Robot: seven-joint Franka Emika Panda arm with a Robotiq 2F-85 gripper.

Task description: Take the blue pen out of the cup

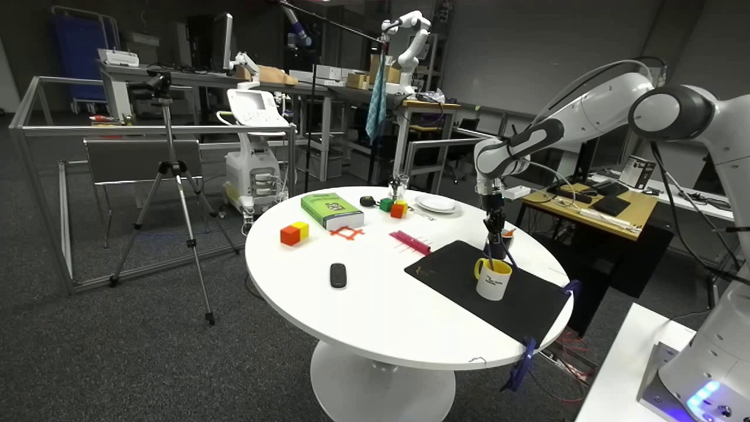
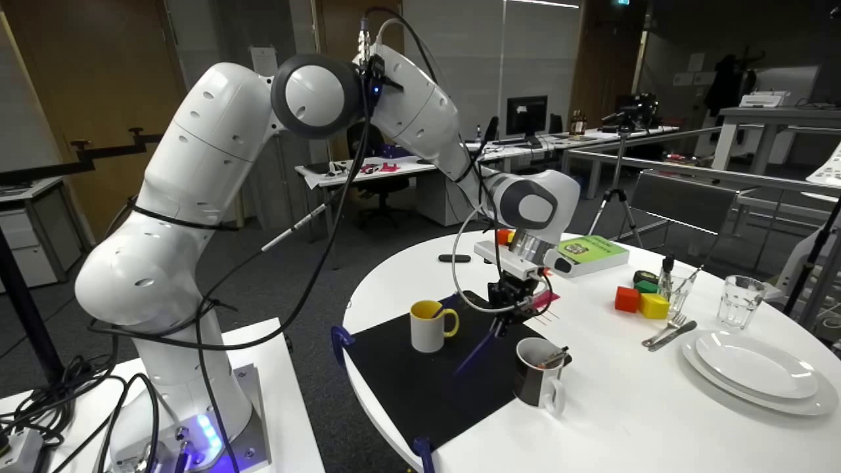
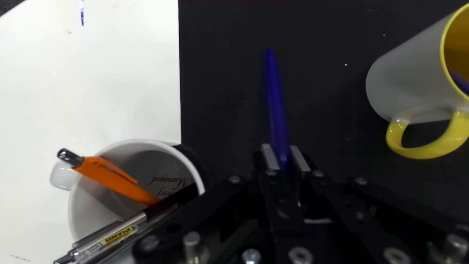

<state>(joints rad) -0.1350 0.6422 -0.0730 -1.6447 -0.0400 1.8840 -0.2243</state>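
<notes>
My gripper (image 3: 285, 157) is shut on a slim blue pen (image 3: 274, 99). It holds the pen tilted over the black mat, outside both mugs; I cannot tell whether the tip touches the mat. The gripper (image 2: 500, 323) and the held pen (image 2: 474, 353) also show in an exterior view. The cup, a white mug with yellow inside and handle (image 2: 426, 332), stands upright on the mat. It also shows in the wrist view (image 3: 406, 82), at the right. Another blue stick-like thing (image 3: 460, 83) leans inside it, mostly hidden.
A dark mug with a white handle (image 2: 527, 382) holds an orange pen (image 3: 113, 179) and a silver pencil (image 3: 110, 234), close beside the gripper. Blue clamps (image 2: 424, 452) grip the mat (image 2: 407, 381) at the table edge. Plates (image 2: 755, 368), cubes (image 2: 627, 299) and a green book (image 2: 588, 253) stand farther off.
</notes>
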